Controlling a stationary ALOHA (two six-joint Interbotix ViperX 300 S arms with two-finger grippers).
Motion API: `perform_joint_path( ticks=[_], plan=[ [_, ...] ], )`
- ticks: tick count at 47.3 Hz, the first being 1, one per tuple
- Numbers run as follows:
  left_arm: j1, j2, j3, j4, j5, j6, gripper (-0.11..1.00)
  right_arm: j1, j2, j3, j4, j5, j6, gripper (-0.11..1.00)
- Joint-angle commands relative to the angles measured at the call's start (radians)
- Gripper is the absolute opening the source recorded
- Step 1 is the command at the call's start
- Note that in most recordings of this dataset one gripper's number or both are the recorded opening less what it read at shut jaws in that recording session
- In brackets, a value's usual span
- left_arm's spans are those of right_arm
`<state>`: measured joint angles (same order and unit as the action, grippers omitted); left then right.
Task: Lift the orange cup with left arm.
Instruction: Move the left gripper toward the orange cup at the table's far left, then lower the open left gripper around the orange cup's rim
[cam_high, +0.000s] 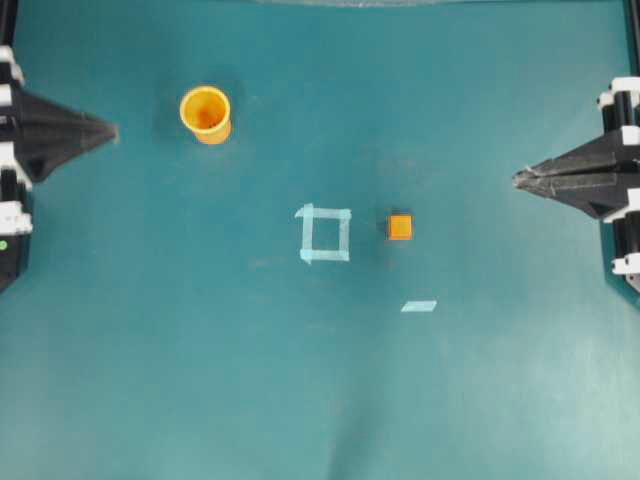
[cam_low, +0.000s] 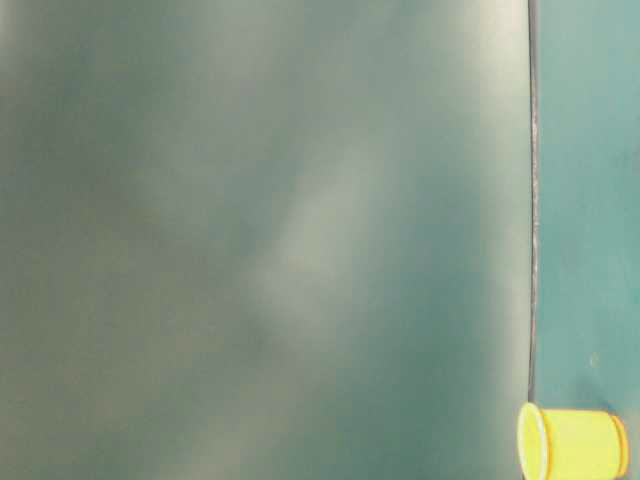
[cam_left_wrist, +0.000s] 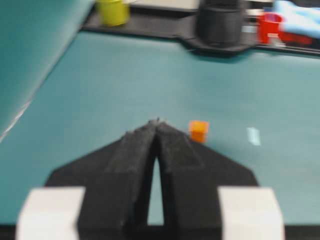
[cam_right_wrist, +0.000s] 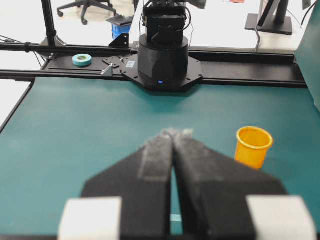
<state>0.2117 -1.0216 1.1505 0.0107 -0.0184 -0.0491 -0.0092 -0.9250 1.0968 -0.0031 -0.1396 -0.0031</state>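
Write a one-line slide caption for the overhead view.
Both grippers, left and right, are above the table edges; the orange cup stands untouched, apart from the orange cube.

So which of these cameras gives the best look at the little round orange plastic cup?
The right wrist view: the round orange plastic cup stands upright, sharp and unobstructed. The overhead view shows it from above, mostly rim and inside. The table-level view catches it in the corner. The left wrist view doesn't clearly show it.
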Motion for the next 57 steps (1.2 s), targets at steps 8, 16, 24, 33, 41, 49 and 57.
perform_joint_path(
  ticks=[8, 16, 24, 33, 41, 49, 57],
  plan=[
    [0.141, 0.008, -0.028, 0.002, 0.091, -0.057, 0.04, -0.002, 0.008, -0.029, 0.002, 0.002, 0.003, 0.00],
    [0.172, 0.018, -0.026, 0.002, 0.110, -0.069, 0.45, -0.002, 0.008, -0.028, 0.002, 0.005, 0.003, 0.00],
    [0.176, 0.061, -0.021, 0.000, 0.109, -0.075, 0.76, -0.002, 0.012, -0.028, 0.000, 0.005, 0.003, 0.00],
    [0.218, 0.184, -0.028, 0.000, 0.106, -0.150, 0.74, -0.002, 0.023, -0.026, 0.002, 0.003, 0.003, 0.00],
    [0.267, 0.336, -0.057, 0.002, 0.087, -0.195, 0.74, -0.002, 0.031, -0.028, 0.000, 0.000, 0.008, 0.00],
    [0.268, 0.506, -0.133, 0.000, 0.094, -0.204, 0.74, -0.002, 0.032, -0.028, 0.002, 0.000, 0.008, 0.00],
    [0.265, 0.687, -0.273, 0.000, 0.127, -0.238, 0.74, -0.002, 0.032, -0.029, 0.003, 0.005, 0.017, 0.00]
  ],
)
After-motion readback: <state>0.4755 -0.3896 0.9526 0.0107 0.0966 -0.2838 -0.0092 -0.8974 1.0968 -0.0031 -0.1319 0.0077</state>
